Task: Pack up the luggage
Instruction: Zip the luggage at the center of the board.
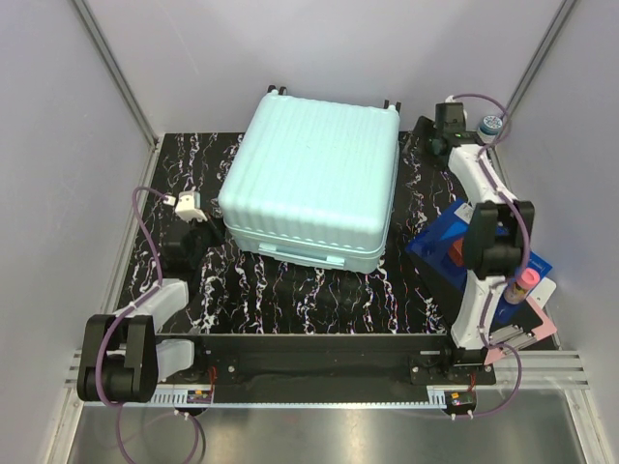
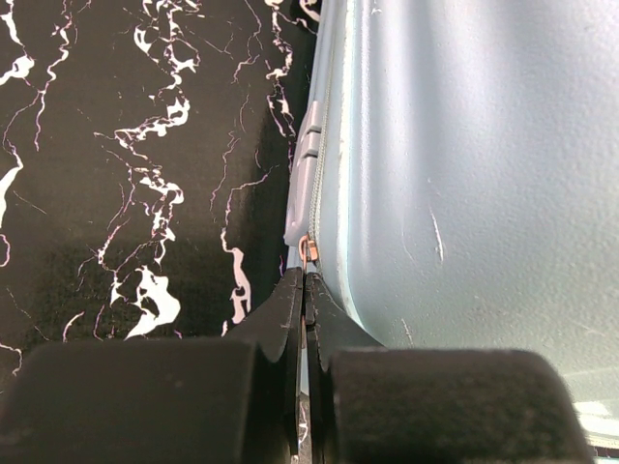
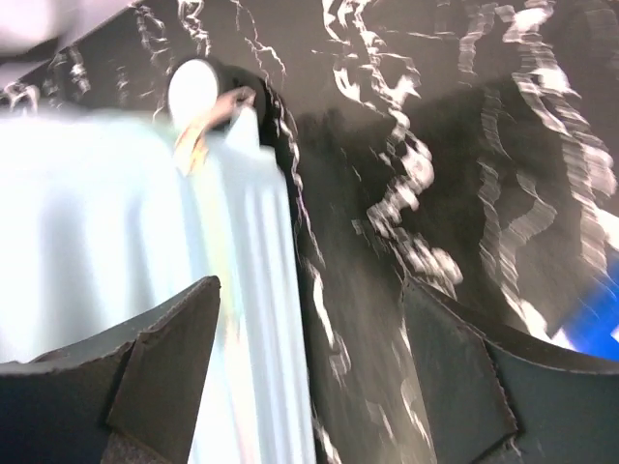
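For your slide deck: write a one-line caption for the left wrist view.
Left gripper pinches the copper zipper pull on the mint-green suitcase.

— Any lettering you can read from your end?
— None. I see no legible mark on the luggage (image 1: 314, 174) shell in any view. Anything printed on the blue box (image 1: 437, 235) at the right edge of the table (image 1: 290, 290) is too small for me to read.
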Available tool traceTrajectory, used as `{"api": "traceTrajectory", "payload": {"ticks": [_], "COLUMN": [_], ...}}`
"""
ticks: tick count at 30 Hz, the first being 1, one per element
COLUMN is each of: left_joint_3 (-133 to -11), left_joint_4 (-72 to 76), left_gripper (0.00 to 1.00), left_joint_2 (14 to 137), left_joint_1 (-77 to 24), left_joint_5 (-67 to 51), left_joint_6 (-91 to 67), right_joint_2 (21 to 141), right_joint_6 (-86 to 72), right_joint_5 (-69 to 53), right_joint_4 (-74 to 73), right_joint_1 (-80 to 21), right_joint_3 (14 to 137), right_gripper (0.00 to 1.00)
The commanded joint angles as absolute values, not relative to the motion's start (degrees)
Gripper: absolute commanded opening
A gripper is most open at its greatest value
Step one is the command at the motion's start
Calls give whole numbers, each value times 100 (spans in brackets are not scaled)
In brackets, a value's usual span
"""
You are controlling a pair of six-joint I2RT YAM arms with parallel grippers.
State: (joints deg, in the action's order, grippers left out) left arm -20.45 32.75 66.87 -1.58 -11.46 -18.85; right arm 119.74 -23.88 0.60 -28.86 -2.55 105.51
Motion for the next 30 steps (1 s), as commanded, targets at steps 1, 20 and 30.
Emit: {"api": "traceTrajectory", "payload": {"ticks": [1,20,30], "left_joint_3": [-1995,-2153,-2224], "left_joint_4": [3920,3911,3999], "left_gripper": [0,0,0], "left_joint_2": [6724,6864,6900], "left_joint_1": [-352,-562,-888], "left_joint_5": [-1564,-2170,-2584], "left_joint_6": [-1951,-1591,-1318], "right_joint_2": [9785,8726,9299], "right_joint_6": [-1760,219,825], "right_joint_5": [720,-1907,-1293], "right_joint_4": [-2988,-3110,-3410], "right_joint_1": [-176,-4516,-5484], "right_joint_3": [10004,8561,8490], "right_gripper": [83,74,73]}}
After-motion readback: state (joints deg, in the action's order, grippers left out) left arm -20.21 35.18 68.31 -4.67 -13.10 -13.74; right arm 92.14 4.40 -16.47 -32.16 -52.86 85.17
